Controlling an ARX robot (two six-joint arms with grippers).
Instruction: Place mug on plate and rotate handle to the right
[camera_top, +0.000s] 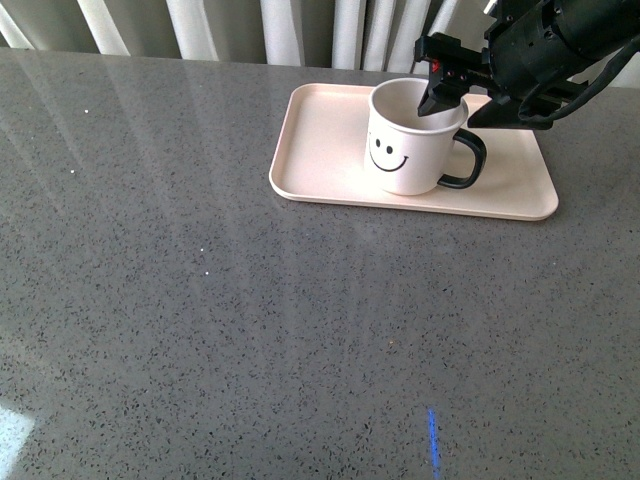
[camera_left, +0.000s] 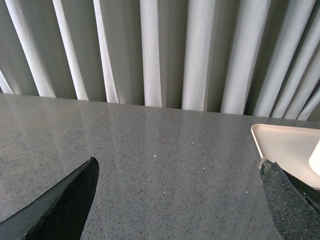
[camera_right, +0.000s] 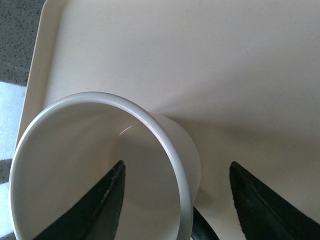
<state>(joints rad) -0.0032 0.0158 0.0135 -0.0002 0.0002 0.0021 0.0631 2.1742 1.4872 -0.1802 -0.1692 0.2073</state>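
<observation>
- The mug stands upright on the plate, by the middle of the plate's near edge, with its smiley face turned toward the near side
- The handle sticks out to the right, angled slightly toward the near side
- The right gripper reaches in from the far right and straddles the mug's right-hand wall: one finger dips inside the cup, and the other stays outside, above the handle
- Its jaws are spread, and in the right wrist view the outer finger stands clear of the wall, so nothing is clamped
- In that view the rim hides most of the handle, and only a dark sliver shows below it
- The left gripper is out of the front view; its own camera shows it spread wide over the bare grey table, left of the plate, holding nothing
- That camera catches only a corner of the plate and a white sliver at the picture's edge, too little to identify
</observation>
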